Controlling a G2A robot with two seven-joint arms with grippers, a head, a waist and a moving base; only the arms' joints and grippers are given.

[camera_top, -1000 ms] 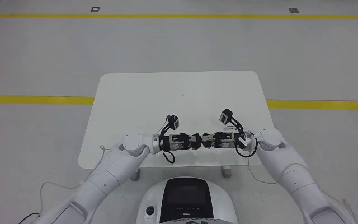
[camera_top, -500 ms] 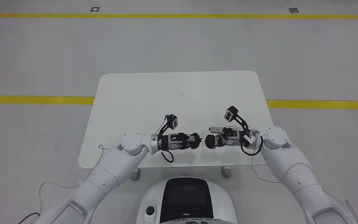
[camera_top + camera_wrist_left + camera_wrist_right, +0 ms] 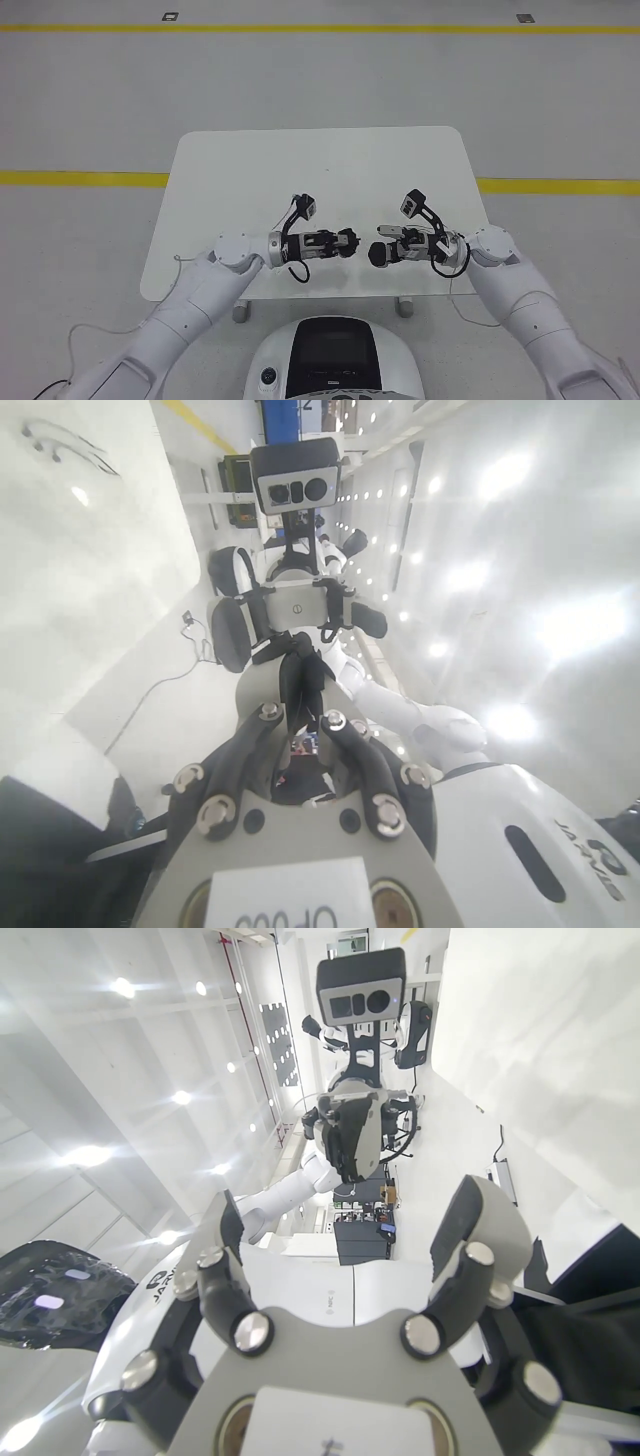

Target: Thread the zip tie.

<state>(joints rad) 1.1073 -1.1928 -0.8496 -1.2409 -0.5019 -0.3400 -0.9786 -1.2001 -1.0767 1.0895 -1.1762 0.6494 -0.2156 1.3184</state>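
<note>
My left gripper (image 3: pixel 301 657) is shut on a thin dark strip, the zip tie (image 3: pixel 299 702), which runs back between its fingers. In the top view this gripper (image 3: pixel 352 240) hangs above the near part of the white table (image 3: pixel 320 170). My right gripper (image 3: pixel 350 1223) is open with nothing between its fingers. It faces the left one tip to tip across a small gap, and in the top view it (image 3: pixel 376 256) sits just right of it. The right wrist view shows the left gripper (image 3: pixel 345 1148) pinched shut. How the zip tie's ends stand is too small to tell.
Both arms hover over the table's near edge, wrist cameras (image 3: pixel 412 203) sticking up above them. The tabletop beyond the grippers is bare white. Around the table lies grey floor with a yellow line (image 3: pixel 80 179).
The grippers were tip to tip a second ago. The right one has let go, opened and drawn back to the right; the left one has shifted slightly away, staying shut.
</note>
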